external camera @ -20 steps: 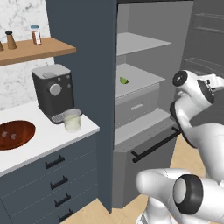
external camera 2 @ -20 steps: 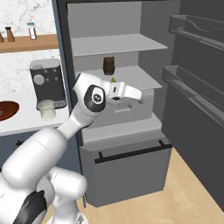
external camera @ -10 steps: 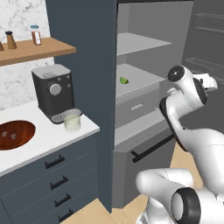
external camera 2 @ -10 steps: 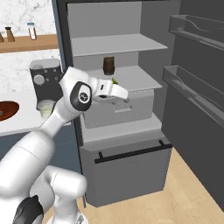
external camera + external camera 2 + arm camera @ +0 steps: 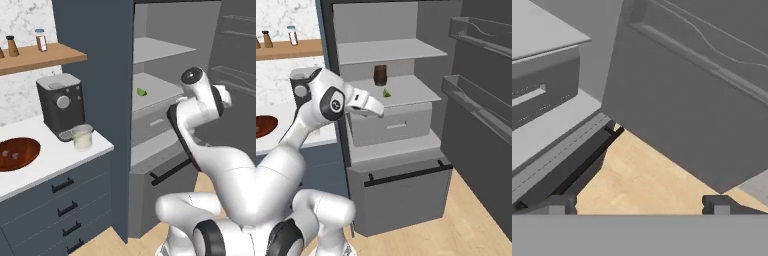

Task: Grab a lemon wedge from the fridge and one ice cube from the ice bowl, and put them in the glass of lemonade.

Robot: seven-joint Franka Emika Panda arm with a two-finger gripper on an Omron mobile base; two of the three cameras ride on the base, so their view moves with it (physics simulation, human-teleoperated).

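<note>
Swinging back from the open fridge (image 5: 406, 55), the arm is leaving the lemon wedge (image 5: 387, 93) on its middle shelf; jaws spread empty, needing re-aiming straight at the wedge.

the gripper's fingertips (image 5: 556, 205) only just poke up at the bottom of the hand view, set wide apart, nothing between them. from the left base view the arm's own white links cover the hand. the ice bowl (image 5: 262, 126) is cut by the left edge of the right base view, and the arm hides the coffee machine (image 5: 300, 80) there. whatever lies in the ice bowl is too small to make out.
</note>
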